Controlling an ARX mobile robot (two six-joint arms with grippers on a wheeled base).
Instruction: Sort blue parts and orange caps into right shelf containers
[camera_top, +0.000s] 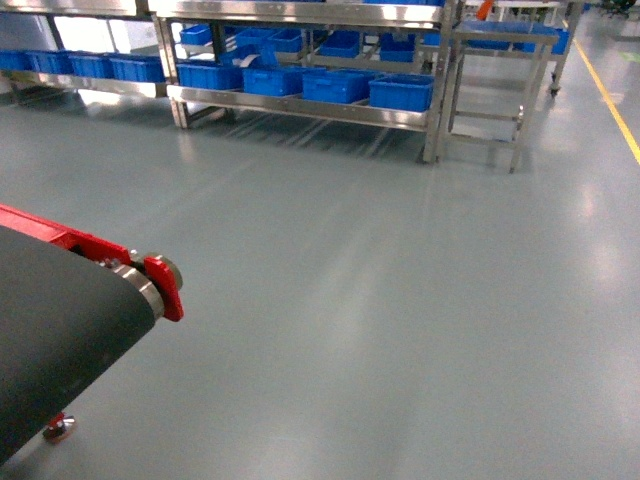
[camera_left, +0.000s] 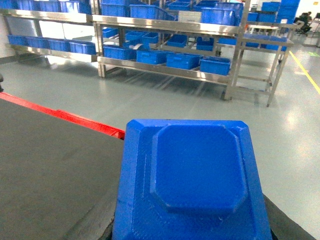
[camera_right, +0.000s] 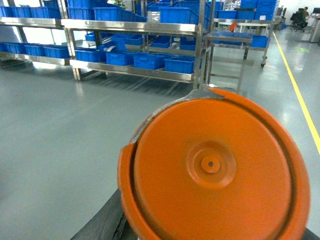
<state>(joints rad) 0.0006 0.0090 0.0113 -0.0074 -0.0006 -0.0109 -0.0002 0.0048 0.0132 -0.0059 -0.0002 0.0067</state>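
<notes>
Grippers themselves are not visible in any view, so I cannot tell how far either one is open. What fills the left wrist view is a blue part (camera_left: 192, 185), square with cut corners and a raised flat panel on top; it sits close under that camera, which suggests the left arm carries it, but the fingers are hidden. The right wrist view is filled in the same way by an orange cap (camera_right: 212, 167), round, with a small hub in the centre and a thin lip around the edge — probably held by the right arm, though the grip is again hidden.

Both pieces look like stiff moulded plastic, light and smooth, so I judge they can slip if they are squeezed on the flat faces. The rim of the cap and the straight side walls of the blue part seem the safer places to hold.

Further out, a black conveyor belt (camera_top: 55, 310) with a red frame ends at the lower left of the head view. Across the grey floor (camera_top: 380, 300) stand steel shelves (camera_top: 300, 105), well apart from the robot. The right shelf containers (camera_top: 400, 92) — blue crates in a row on the low shelf — are where these pieces should go.
</notes>
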